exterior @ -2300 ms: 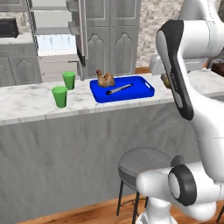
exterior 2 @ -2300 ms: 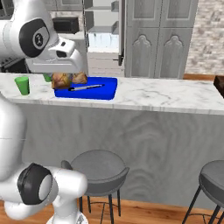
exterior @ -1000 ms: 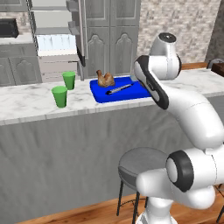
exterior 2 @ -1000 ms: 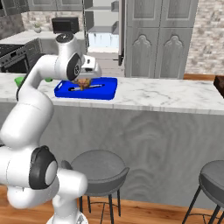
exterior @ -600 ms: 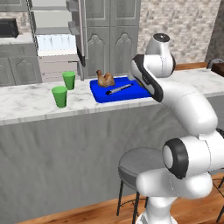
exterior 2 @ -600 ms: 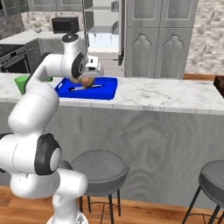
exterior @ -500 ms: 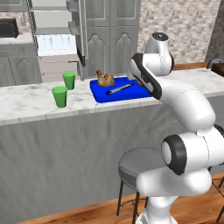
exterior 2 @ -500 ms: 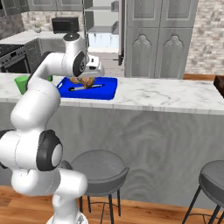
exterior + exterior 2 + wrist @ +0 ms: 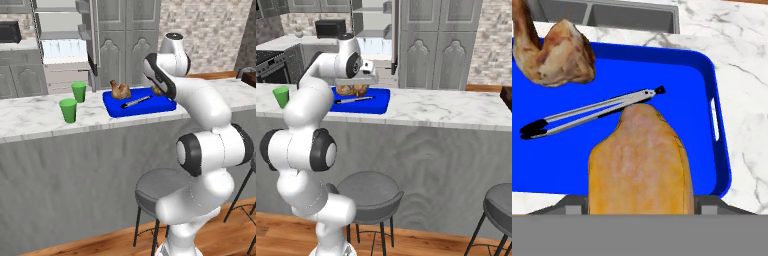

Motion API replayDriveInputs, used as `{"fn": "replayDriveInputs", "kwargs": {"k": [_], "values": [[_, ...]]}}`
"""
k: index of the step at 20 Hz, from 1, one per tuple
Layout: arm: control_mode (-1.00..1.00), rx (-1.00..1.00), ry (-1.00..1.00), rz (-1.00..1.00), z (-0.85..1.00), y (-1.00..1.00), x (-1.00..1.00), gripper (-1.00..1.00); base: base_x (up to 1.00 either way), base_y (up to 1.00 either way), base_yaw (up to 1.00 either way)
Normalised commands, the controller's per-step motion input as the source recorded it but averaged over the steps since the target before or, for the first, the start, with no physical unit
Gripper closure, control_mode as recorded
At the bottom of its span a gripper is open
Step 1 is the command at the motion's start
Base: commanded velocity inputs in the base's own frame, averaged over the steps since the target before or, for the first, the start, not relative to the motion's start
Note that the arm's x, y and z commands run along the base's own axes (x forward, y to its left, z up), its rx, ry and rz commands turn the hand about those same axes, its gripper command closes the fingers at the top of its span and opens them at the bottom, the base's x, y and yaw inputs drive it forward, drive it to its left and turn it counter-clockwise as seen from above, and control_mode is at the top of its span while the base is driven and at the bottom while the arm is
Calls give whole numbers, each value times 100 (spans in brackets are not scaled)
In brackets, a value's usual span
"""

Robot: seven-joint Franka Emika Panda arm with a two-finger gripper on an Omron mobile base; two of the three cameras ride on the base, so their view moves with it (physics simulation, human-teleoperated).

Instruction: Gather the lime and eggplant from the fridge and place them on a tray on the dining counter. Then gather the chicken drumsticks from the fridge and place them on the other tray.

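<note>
While the white-and-grey marble dining counter (image 9: 30, 117) stretches across both base views, the rectangular blue plastic tray (image 9: 682, 75) sits on it with its handle slot at three o'clock in the hand view. Held just above that tray, the two-finger gripper (image 9: 352, 89) is clamped on a golden-brown chicken drumstick (image 9: 639, 165), whose narrow end points toward twelve o'clock. Another browned chicken drumstick (image 9: 554, 47) lies on the tray at about ten o'clock. Between them, a pair of slim metal tongs with black tips (image 9: 592, 112) lies slanted across the tray floor, its upper end below the held piece. Two green plastic cups (image 9: 68, 110) stand at nine o'clock of the tray, near each other.
</note>
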Motion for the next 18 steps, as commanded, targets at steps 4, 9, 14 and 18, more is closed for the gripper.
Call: {"fn": "replayDriveInputs", "kwargs": {"k": [4, 9, 14, 18], "values": [[-100, 0, 0, 2, -25, 0, 45, 100, 0, 0, 0], [-100, 0, 0, 4, -38, 0, 31, 100, 0, 0, 0], [-100, 0, 0, 3, -27, 0, 17, 100, 0, 0, 0], [-100, 0, 0, 1, -13, 0, 12, 100, 0, 0, 0]]}}
